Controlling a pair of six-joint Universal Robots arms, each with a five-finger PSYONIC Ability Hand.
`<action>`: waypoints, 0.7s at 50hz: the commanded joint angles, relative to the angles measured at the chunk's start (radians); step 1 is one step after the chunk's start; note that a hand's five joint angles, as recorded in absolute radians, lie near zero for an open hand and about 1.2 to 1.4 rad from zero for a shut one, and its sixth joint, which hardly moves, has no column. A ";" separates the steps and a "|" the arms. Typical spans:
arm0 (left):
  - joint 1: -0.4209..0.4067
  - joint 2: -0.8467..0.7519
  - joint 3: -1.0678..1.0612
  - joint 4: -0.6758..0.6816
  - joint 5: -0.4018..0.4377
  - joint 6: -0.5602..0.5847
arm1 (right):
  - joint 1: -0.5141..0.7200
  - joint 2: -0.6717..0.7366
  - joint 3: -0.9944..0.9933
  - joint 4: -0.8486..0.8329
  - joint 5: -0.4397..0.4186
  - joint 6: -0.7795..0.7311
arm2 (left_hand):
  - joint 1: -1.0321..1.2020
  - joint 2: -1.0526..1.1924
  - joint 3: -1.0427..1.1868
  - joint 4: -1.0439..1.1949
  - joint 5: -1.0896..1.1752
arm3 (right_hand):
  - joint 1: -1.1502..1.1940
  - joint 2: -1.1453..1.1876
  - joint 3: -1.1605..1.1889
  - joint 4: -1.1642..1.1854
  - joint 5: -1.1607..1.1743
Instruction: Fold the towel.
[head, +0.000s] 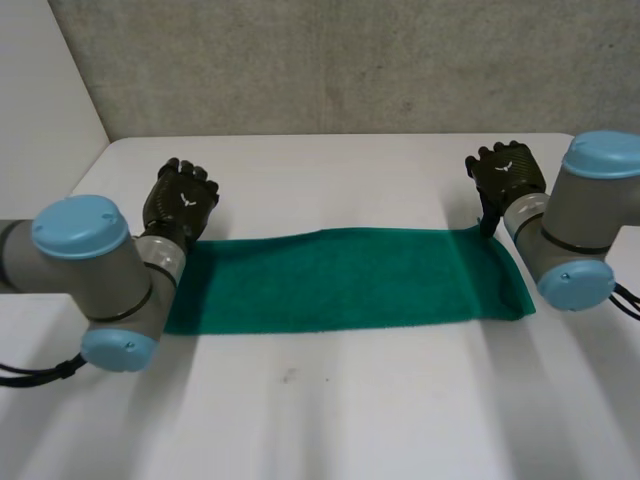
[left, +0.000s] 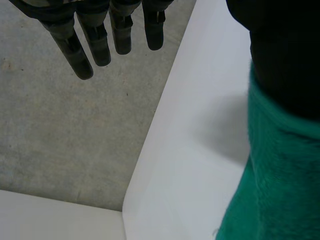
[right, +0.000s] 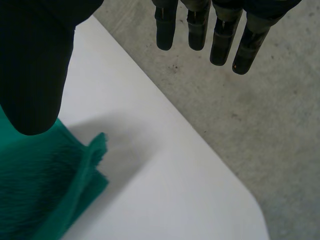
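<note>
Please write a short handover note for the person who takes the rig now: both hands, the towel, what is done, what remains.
Left hand: open, fingers straight, at the far left corner of the towel.
Right hand: open, fingers straight, at the far right corner.
The towel lies flat as a long strip on the table; two layers show at its right corner.
Neither hand grips it yet.
To do: grasp the corners and fold.

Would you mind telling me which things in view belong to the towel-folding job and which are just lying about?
Belongs to the job:
green towel, spread flat
left robot hand, open by the towel's far left corner
right robot hand, open by its far right corner

Just there:
white table
grey concrete surface beyond the table
</note>
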 joint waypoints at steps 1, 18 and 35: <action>0.027 0.119 -0.131 -0.035 0.017 -0.038 | -0.009 -0.132 0.155 0.104 -0.013 0.087 | -0.043 -0.035 -0.045 -0.035 -0.047 | -0.026 -0.045 -0.036 -0.056 -0.062; 0.186 -0.042 -0.016 -0.028 0.200 -0.106 | -0.047 -0.287 0.485 0.102 -0.123 0.088 | -0.028 -0.020 -0.031 -0.021 -0.032 | -0.026 -0.045 -0.036 -0.056 -0.062; 0.188 -0.305 0.374 -0.003 0.105 -0.129 | -0.046 -0.301 0.511 0.098 -0.116 0.087 | 0.016 0.024 0.013 0.023 0.012 | -0.026 -0.045 -0.036 -0.056 -0.062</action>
